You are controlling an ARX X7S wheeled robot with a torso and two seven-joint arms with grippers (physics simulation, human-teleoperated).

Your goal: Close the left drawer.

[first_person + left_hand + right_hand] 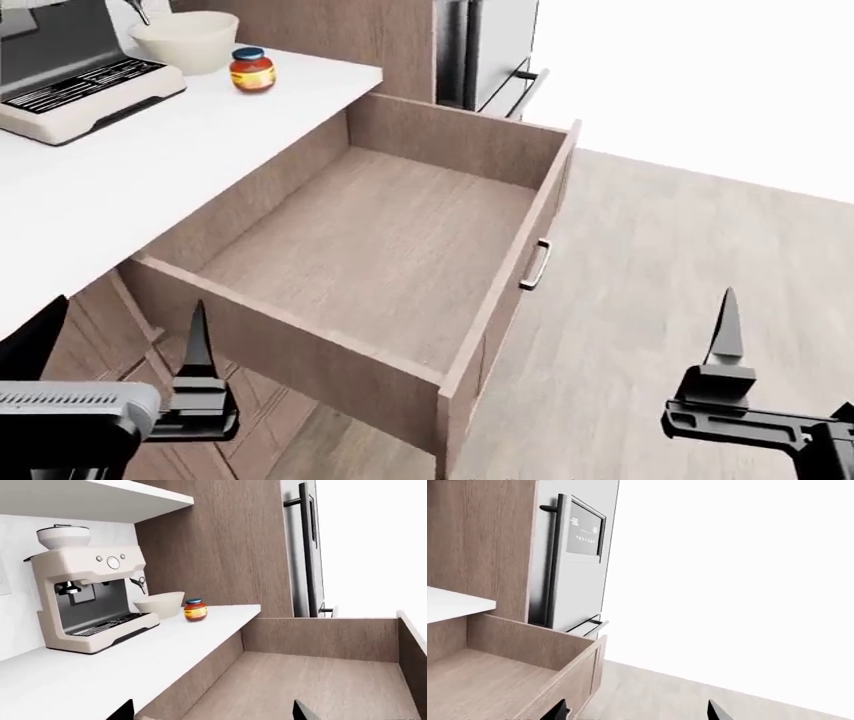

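The left drawer (387,240) is sitting pulled out, bare wood inside; left gripper (210,711) and right gripper (637,711) are both hanging spread.

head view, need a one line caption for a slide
Empty left drawer pulled fully open beside the counter, with the left gripper and right gripper hovering in front, neither touching it.

A white surface (200,130) runs along a pale wall, carrying a cream espresso machine (90,597), a bowl (160,604) and a small jar (195,609) (orange, blue-lidded). A white shelf (100,497) hangs above. Wood-grain panelling (213,555) flanks a tall steel fridge (570,565); the floor (694,250) is pale planks, evenly lit.
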